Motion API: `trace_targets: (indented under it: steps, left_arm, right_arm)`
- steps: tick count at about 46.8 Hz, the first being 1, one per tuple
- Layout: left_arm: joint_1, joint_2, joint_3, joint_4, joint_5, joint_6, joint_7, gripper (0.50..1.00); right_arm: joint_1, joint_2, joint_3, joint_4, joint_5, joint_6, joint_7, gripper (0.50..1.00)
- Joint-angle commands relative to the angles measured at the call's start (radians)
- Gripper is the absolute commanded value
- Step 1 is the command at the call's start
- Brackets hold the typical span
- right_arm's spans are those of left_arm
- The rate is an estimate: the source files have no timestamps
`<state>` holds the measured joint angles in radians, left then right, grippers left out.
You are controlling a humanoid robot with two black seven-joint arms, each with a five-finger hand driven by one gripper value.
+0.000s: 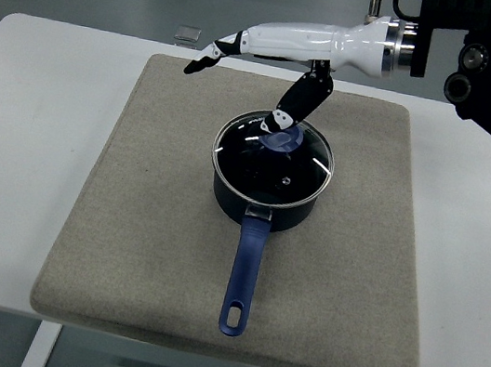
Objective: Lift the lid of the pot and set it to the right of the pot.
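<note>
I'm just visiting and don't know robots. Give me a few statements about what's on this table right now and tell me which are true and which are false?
1. The glass lid sits on the pot. True.
2. The right hand grips the lid's blue knob. False: its fingers are spread; only the thumb reaches down to just by the knob, and nothing is grasped.
3. The pot's handle points toward the table's near edge. True.
4. The pot stands directly on the bare white table. False: it stands on a grey mat that covers the table's middle.
5. Both robot arms reach over the table. False: only the right arm shows; the left is out of view.
</note>
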<state>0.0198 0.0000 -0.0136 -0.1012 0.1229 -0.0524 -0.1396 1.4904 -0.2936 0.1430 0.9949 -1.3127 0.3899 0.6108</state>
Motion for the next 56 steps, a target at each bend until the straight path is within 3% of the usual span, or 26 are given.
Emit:
trace_targets:
  steps: [1, 16, 56]
  left_arm:
    - [0.0, 0.0, 0.001, 0.0, 0.0, -0.001, 0.0, 1.0]
    - [0.0, 0.0, 0.0, 0.0, 0.0, 0.0, 0.0, 1.0]
    - [0.0, 0.0, 0.0, 0.0, 0.0, 0.0, 0.0, 1.0]
  right_arm:
    - [-0.009, 0.001, -0.005, 0.001, -0.04, -0.025, 0.0, 0.907]
    - [-0.019, -0.001, -0.071, -0.001, -0.157, -0.111, 0.0, 0.907]
    - [0.011, 0.001, -0.14, -0.002, -0.281, -0.158, 0.0, 0.907]
